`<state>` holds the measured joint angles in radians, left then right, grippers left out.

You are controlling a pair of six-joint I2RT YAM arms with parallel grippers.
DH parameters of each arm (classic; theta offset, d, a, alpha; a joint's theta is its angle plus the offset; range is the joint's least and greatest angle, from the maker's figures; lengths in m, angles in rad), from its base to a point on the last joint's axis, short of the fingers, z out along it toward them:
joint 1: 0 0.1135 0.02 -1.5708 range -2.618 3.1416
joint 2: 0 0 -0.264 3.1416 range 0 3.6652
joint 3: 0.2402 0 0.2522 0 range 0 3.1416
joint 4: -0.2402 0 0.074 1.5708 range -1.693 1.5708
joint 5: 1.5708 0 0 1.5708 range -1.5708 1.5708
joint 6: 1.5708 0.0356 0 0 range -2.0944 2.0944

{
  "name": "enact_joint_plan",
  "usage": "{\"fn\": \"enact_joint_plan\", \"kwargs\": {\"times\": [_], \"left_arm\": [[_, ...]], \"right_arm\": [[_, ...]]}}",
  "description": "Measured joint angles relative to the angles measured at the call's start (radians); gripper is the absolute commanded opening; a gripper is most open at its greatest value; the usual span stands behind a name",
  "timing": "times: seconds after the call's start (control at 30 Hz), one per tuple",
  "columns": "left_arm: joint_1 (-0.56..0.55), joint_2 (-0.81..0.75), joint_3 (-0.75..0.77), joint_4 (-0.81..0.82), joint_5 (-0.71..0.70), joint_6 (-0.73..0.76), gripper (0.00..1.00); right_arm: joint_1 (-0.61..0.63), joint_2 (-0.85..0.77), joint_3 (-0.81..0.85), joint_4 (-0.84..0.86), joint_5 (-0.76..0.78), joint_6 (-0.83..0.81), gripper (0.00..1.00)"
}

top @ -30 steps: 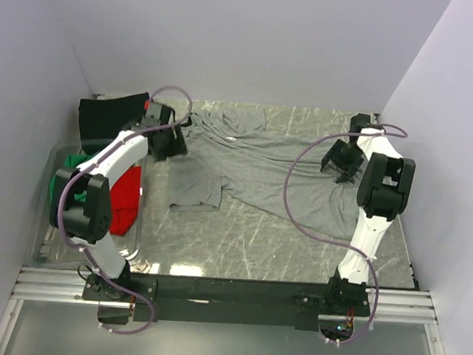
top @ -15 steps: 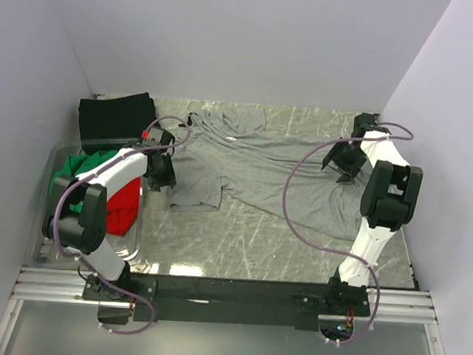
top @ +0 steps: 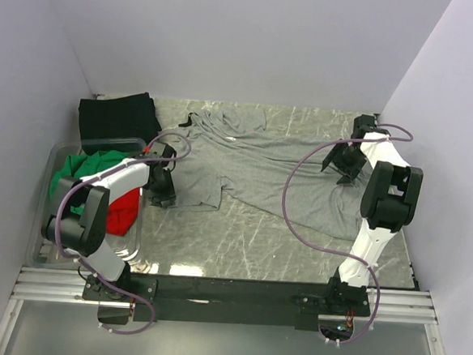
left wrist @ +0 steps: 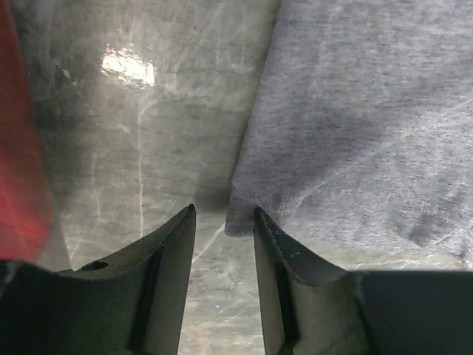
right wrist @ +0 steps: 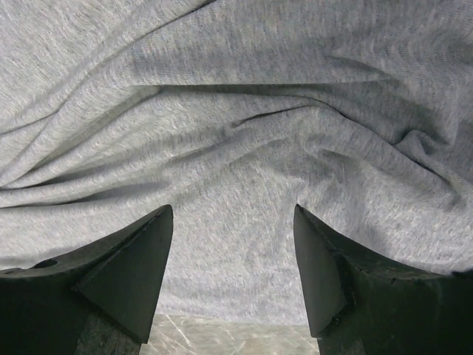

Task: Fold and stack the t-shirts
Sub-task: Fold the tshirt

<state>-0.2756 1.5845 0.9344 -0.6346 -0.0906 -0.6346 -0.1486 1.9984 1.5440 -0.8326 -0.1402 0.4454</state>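
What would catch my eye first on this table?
A large heather-grey t-shirt sprawls rumpled across the middle and right of the marbled table, with the left jaws parted at its sleeve corner and the right jaws open over its right side. At the left, a clear plastic bin holds a crumpled green shirt and a red shirt, and a folded black shirt lies behind it.

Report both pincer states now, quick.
Left pincer: partly open, tips at the grey t-shirt sleeve corner, nothing clamped yet.
Right pincer: wide open over the grey t-shirt, holding nothing.
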Motion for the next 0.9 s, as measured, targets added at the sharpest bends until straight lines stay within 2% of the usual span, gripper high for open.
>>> {"fn": "enact_joint_plan", "kwargs": {"times": [0.23, 0.43, 0.63, 0.8, 0.9], "left_arm": [[-0.002, -0.003, -0.018, 0.026, 0.020, -0.011, 0.43], [-0.002, -0.003, -0.044, 0.045, 0.049, -0.014, 0.34], [-0.002, 0.011, -0.043, 0.061, 0.070, -0.015, 0.00], [0.002, 0.023, -0.027, 0.060, 0.081, -0.014, 0.00], [0.014, 0.031, -0.008, 0.058, 0.076, -0.018, 0.00]], "right_arm": [[0.000, -0.001, -0.003, 0.000, 0.001, -0.013, 0.72], [0.000, -0.005, -0.014, 0.002, 0.003, -0.018, 0.72], [0.000, -0.021, -0.014, 0.001, 0.008, -0.024, 0.72], [0.000, -0.061, -0.022, -0.004, 0.009, -0.036, 0.72], [-0.001, -0.135, -0.083, -0.007, 0.019, -0.046, 0.73]]}}
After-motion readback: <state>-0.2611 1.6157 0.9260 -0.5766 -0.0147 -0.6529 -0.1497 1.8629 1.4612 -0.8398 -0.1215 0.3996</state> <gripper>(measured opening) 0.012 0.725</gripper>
